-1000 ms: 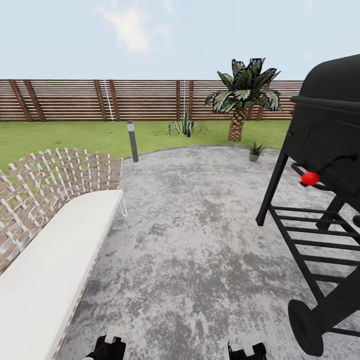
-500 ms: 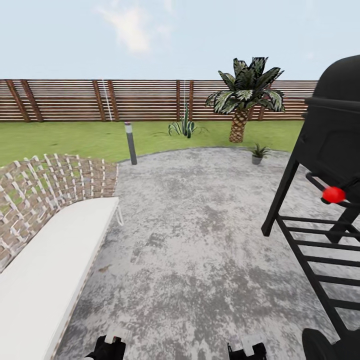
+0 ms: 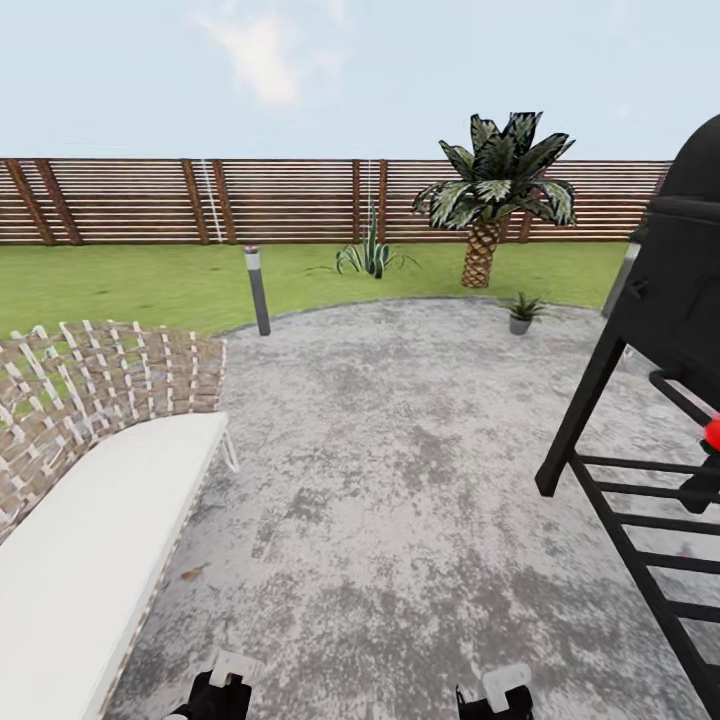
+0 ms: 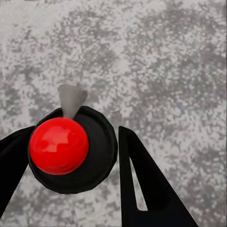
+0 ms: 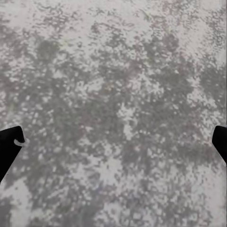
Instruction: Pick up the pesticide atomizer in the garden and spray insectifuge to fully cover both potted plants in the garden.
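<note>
In the left wrist view, my left gripper [image 4: 71, 156] has its dark fingers [image 4: 146, 184] against both sides of a round dark body with a red ball and a grey cone-shaped nozzle on top. It looks like the pesticide atomizer [image 4: 97, 165], held over the paving. One small potted plant [image 3: 521, 313] in a grey pot stands at the patio's far edge, right of centre. The other potted plant is out of view. My right gripper [image 5: 113, 142] is open over bare paving. Both grippers sit at the head view's bottom edge, left gripper [image 3: 222, 690] and right gripper [image 3: 495, 698].
A black grill [image 3: 660, 400] on a slatted stand rises close on the right. A woven lounger with a white cushion [image 3: 90, 540] runs along the left. A short lamp post [image 3: 258, 290], a spiky plant [image 3: 370, 255], a palm [image 3: 490, 215] and the wooden fence [image 3: 150, 200] stand beyond the patio [image 3: 400, 480].
The whole head view has shifted: the grill slid right and partly out of the picture, and the lounger moved left and lower. Both grippers stay at the bottom edge.
</note>
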